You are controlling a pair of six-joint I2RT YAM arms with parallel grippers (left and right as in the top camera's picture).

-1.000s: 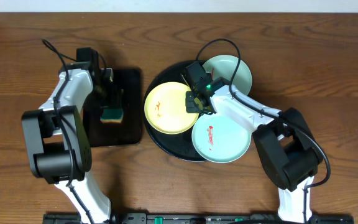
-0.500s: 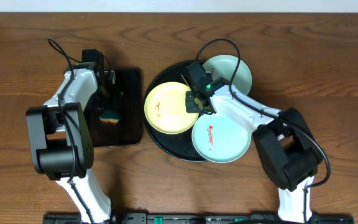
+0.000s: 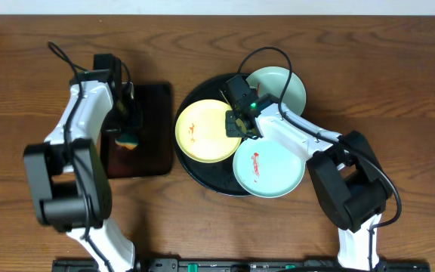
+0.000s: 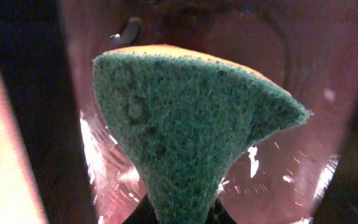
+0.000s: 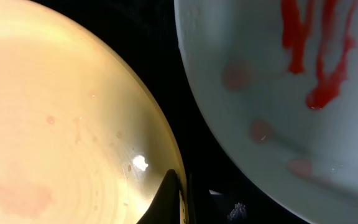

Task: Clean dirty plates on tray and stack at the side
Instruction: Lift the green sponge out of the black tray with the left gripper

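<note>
On the round black tray point(image 3: 211, 88) lie three plates. My right gripper point(image 3: 239, 126) is shut on the right rim of the pale yellow plate point(image 3: 202, 132), which carries small orange marks. The right wrist view shows one dark fingertip point(image 5: 168, 200) over the yellow plate's point(image 5: 61, 124) rim. A mint-blue plate point(image 3: 270, 168) with a red smear point(image 5: 319, 56) lies at the front right. A second mint-blue plate point(image 3: 282, 87) lies at the back right. My left gripper point(image 3: 129, 130) is shut on a green and yellow sponge point(image 4: 191, 118) over the rectangular tray.
A smaller rectangular black tray point(image 3: 153, 113) lies left of the round one, its glossy surface point(image 4: 272, 162) showing behind the sponge. Brown wooden table point(image 3: 399, 91) extends to both sides. The right arm's cable loops over the back of the round tray.
My left gripper has closed on the sponge and shifted slightly left with it. The right gripper and the plates have not moved.
</note>
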